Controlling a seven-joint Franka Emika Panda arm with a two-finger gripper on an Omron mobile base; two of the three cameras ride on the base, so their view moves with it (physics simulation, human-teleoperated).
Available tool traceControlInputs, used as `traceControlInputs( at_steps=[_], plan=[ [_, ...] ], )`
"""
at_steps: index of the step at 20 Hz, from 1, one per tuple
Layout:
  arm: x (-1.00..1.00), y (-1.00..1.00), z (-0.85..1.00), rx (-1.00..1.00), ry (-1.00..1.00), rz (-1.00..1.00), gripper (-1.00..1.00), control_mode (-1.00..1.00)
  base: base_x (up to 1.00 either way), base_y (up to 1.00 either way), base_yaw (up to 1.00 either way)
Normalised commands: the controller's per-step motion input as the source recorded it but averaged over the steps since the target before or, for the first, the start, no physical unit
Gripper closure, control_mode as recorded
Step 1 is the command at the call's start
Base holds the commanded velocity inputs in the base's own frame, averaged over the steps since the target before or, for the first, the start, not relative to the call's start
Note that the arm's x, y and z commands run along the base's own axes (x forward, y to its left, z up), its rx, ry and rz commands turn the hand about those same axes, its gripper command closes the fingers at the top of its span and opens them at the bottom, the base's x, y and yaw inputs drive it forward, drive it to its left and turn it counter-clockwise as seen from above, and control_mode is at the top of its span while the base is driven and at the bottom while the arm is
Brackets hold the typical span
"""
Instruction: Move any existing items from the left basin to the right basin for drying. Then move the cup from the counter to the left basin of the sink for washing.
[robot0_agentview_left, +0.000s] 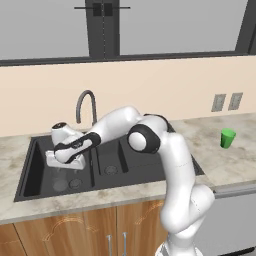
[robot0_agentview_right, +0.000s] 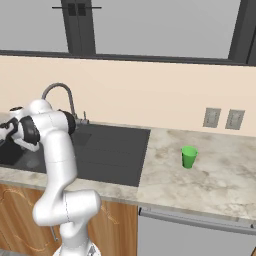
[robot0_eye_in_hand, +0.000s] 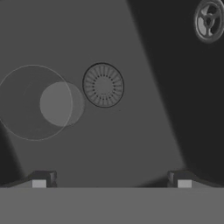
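Observation:
My gripper (robot0_eye_in_hand: 111, 181) hangs open above the left basin (robot0_agentview_left: 37, 167), fingertips wide apart with nothing between them. In the hand view the see-through greyish glass (robot0_eye_in_hand: 43, 103) stands on the basin floor, up and to the left of the fingertips, beside the round drain (robot0_eye_in_hand: 103, 85). From the left base view the gripper (robot0_agentview_left: 64, 166) is low over that basin, and the glass (robot0_agentview_left: 60, 184) is a faint ring below it. The narrow right basin (robot0_agentview_left: 112, 156) lies just to the right. The green cup (robot0_agentview_left: 228, 138) (robot0_agentview_right: 189, 156) stands upright on the counter (robot0_agentview_right: 210, 180), far right of the sink.
The grey gooseneck tap (robot0_agentview_left: 86, 105) rises behind the divider between the basins, close to my forearm. The ribbed drainboard (robot0_agentview_right: 115, 147) lies right of the basins. Two wall outlets (robot0_agentview_right: 222, 118) sit above the counter behind the cup.

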Motion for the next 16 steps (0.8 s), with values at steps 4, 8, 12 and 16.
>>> traceControlInputs(
  at_steps=[4, 8, 12, 16],
  plan=[
    [0.02, 0.0, -0.1, 0.0, 0.0, 0.0, -1.0, -1.0, 0.0, 0.0, 0.0],
    [0.02, 0.0, -0.07, 0.0, 0.0, 0.0, -1.0, -1.0, 0.0, 0.0, 0.0],
    [0.0, 0.0, -0.11, 0.0, 0.0, 0.0, -1.0, -1.0, 0.0, 0.0, 0.0],
    [0.0, 0.0, -0.15, 0.0, 0.0, 0.0, -1.0, -1.0, 0.0, 0.0, 0.0]
  ],
)
